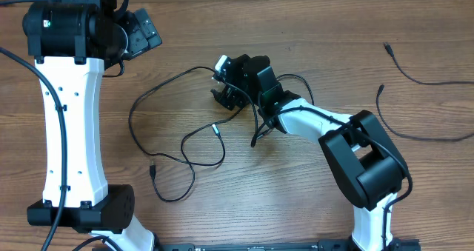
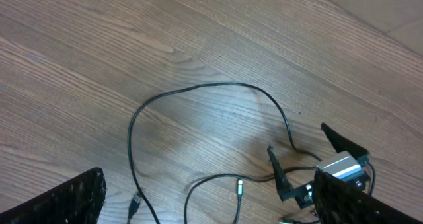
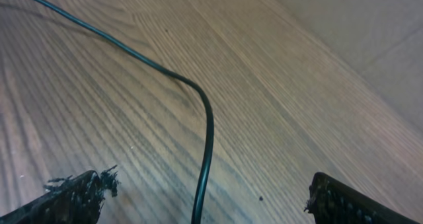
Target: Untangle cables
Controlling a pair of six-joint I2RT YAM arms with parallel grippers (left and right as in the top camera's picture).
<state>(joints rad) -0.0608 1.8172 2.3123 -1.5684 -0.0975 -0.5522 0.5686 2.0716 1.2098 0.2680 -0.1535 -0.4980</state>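
Black cables (image 3: 209,131) sprawl — one strand lies inside the right gripper (image 3: 211,181), spread wide.

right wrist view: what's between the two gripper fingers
A thin black cable runs down the gap of the open right gripper, over the wooden table; the right wrist view shows it.

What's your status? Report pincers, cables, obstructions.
Left pincer open. Right pincer open, straddling a strand. Cables loosely tangled at center; two others lie apart, right side. No obstruction seen.
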